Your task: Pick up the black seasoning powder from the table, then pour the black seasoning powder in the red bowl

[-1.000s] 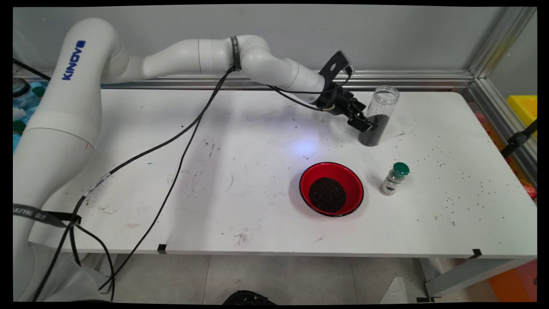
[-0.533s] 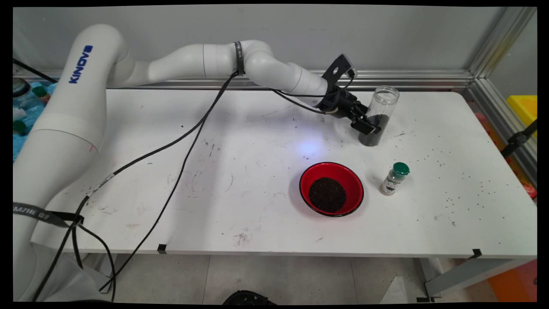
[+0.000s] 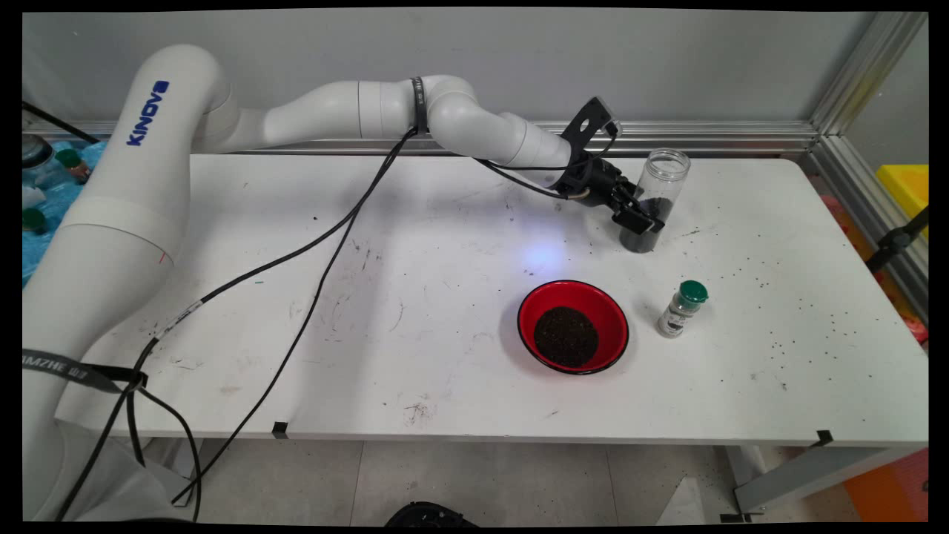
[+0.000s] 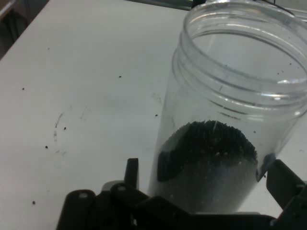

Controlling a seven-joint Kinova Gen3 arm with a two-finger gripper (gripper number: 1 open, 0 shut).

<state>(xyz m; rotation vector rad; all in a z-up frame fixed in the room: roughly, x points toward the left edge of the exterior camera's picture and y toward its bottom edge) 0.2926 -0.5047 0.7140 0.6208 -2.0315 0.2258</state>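
Your arm reaches low across the bench (image 3: 415, 311) toward 2 o'clock, hand (image 3: 639, 215) tilted down with its fingers spread wide around the upright open jar (image 3: 655, 200) (image 4: 225, 143) of dark grains

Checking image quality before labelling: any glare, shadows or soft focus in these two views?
Main view: sharp; soft arm shadows on the white table. Hand view: highlights glint on the clear jar rim; gripper linkage at the bottom edge looks soft.
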